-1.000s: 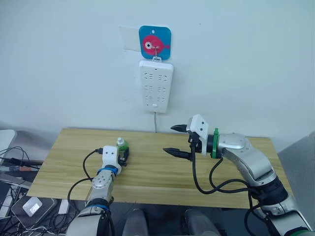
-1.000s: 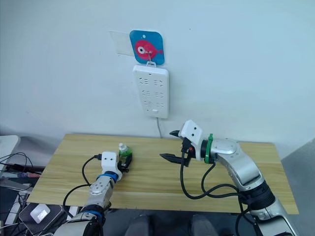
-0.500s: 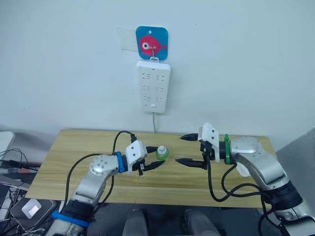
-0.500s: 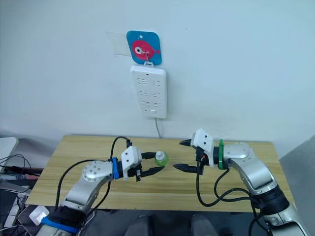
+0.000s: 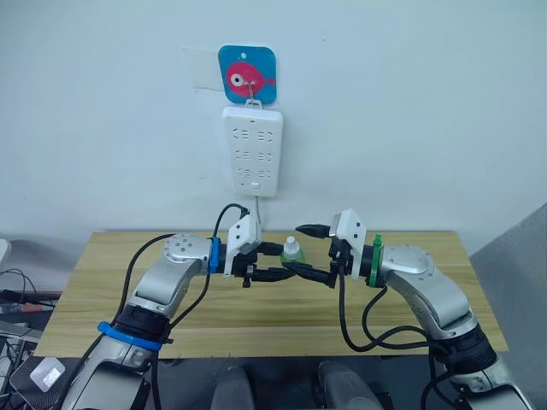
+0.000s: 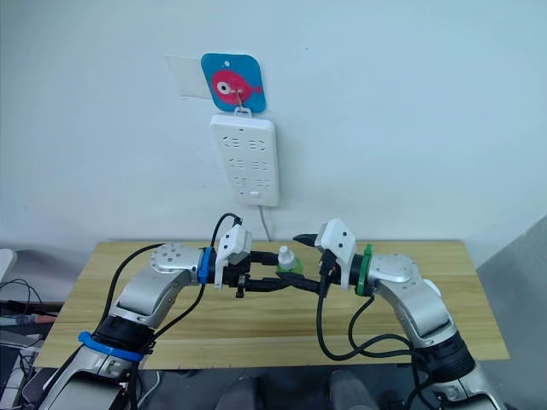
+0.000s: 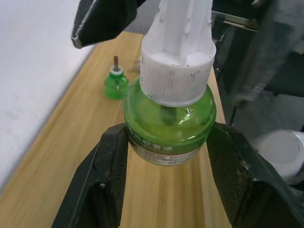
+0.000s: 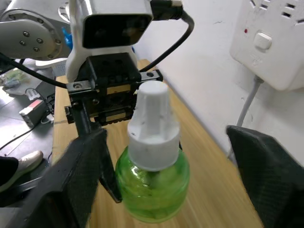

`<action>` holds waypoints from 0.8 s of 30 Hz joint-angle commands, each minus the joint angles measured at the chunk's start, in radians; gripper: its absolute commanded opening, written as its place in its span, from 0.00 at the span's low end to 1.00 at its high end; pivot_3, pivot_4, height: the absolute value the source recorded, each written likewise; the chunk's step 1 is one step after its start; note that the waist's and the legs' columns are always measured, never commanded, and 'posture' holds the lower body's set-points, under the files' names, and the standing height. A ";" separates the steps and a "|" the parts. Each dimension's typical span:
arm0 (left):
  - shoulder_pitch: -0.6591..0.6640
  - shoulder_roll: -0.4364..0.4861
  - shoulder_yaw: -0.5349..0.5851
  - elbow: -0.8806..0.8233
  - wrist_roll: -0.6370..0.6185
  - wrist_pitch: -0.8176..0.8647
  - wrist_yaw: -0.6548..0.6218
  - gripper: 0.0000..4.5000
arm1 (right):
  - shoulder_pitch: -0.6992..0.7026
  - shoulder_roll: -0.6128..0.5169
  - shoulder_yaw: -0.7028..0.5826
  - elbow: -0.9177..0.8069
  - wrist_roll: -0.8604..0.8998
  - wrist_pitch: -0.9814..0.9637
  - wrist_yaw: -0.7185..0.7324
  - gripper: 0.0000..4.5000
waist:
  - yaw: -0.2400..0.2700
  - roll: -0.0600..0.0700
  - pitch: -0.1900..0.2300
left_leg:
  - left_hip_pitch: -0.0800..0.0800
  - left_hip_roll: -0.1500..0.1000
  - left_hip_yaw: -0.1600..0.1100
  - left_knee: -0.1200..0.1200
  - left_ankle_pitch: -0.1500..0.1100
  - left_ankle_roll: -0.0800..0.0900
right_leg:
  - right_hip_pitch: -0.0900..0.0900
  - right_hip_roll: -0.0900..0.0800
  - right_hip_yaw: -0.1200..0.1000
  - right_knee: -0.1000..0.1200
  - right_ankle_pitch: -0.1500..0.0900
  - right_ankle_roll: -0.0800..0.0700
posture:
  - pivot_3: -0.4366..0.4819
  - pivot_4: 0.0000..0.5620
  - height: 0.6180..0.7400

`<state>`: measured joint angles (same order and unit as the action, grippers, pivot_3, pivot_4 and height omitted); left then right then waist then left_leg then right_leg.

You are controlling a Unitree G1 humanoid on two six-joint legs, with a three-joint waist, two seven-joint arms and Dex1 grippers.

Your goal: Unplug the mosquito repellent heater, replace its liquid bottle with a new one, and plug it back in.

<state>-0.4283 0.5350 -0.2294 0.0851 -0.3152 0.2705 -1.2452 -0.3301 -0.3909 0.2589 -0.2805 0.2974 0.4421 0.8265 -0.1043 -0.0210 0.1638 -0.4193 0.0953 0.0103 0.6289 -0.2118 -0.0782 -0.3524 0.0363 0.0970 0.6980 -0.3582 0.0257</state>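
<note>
- So since a second ago the left gripper point(image 5: 272, 261) has carried the green bottle point(image 5: 293, 260) up off the left part of the desk point(image 5: 128, 256) to the middle, in mid-air, and the right gripper point(image 5: 314, 253) has stayed about where it was. The camera tilted a bit too, so the wall stuff only looks shifted.
- Left gripper is clamped on the bottle's round green belly; the left wrist view shows one black finger point(image 7: 105, 175) pressed on each flank, white cap point(image 7: 176, 71) sticking up between them.
- Right gripper is spread wide, fingers on either side of the bottle without pinching it. Its wrist view has the bottle point(image 8: 153, 183) sitting right in the gap.
- Handling guess: small, light, smooth rounded plastic or glass with liquid inside, so probably slippery and likes to rotate in a two-finger pinch. I'd grab the ribbed cap collar or the widest part of the belly and keep it upright.
- A second little green bottle point(image 7: 116, 83) with a bare brown wick stands on the desk further back.
- The power strip point(image 5: 252, 150) hangs on the wall under the fish hook point(image 5: 246, 73), with nothing plugged in as far as I can see. A white rounded thing point(image 7: 280, 152) sits on the desk under the right arm, maybe the heater, can't say for sure.
</note>
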 commanded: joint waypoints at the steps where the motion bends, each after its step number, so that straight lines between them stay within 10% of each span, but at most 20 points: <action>1: -0.014 0.000 0.016 -0.014 -0.022 0.001 -0.019 0.48 | 0.003 -0.011 -0.014 -0.051 0.022 -0.012 0.014 0.63 | -0.005 0.000 0.000 | 0.000 0.000 0.000 0.000 0.000 0.000 | 0.000 0.000 0.000 0.000 0.000 0.000 | 0.30 0.23 1.00; 6: -0.014 0.000 0.017 -0.014 -0.020 0.007 -0.023 0.48 | -0.003 -0.020 -0.017 -0.045 0.035 -0.011 0.037 0.23 | -0.010 0.000 0.000 | 0.000 0.000 0.000 0.000 0.000 0.000 | 0.000 0.000 0.000 0.000 0.000 0.000 | 0.32 0.23 1.00; 24: 0.058 0.012 -0.056 0.004 0.052 -0.236 -0.141 0.48 | -0.375 -0.017 0.137 0.451 0.060 -0.298 0.742 0.23 | -0.006 0.000 0.000 | 0.001 0.000 -0.002 0.000 0.000 0.000 | 0.002 0.000 -0.001 0.000 0.000 0.000 | 0.42 0.21 1.00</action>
<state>-0.3707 0.5423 -0.2761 0.0904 -0.2781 0.0451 -1.3878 -0.6630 -0.4313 0.3989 0.1589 0.3362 0.1901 1.5172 -0.1102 -0.0209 0.1638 -0.4180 0.0951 0.0085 0.6294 -0.2118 -0.0779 -0.3508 0.0363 0.0960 0.6981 -0.3581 0.0254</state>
